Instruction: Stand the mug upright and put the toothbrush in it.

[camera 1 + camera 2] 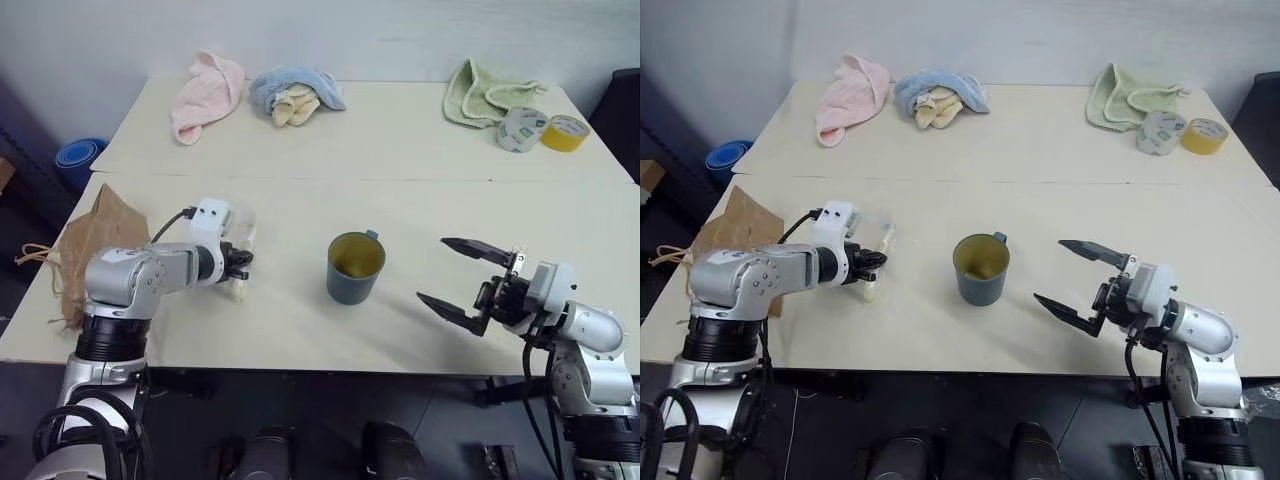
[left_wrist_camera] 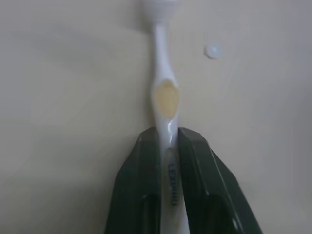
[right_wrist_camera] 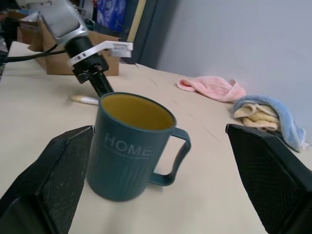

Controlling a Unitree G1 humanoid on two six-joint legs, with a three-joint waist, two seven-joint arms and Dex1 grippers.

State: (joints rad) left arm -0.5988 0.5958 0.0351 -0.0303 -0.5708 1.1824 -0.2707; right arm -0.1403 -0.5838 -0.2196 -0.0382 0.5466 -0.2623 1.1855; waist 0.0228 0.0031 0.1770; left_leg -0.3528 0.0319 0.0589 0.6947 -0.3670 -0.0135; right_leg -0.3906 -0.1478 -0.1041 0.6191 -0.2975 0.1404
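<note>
While the mug [image 1: 355, 267] stands upright mid-worktop [image 1: 300, 330], handle turned away from the robot, the left claw [image 2: 168, 141] is down at the near left, its two black fingers [image 2: 141, 170] pinching the toothbrush [image 2: 165, 97] by the handle. That toothbrush seems to lie flat on the surface, well left of the mug, though it is hard to be sure. Over on the right, the right claw [image 1: 462, 278] hovers beside the mug with fingers spread wide, gripping nothing.

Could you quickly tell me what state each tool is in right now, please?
Left tool: closed on the toothbrush, which lies on the table.
Right tool: open, holding nothing.
</note>
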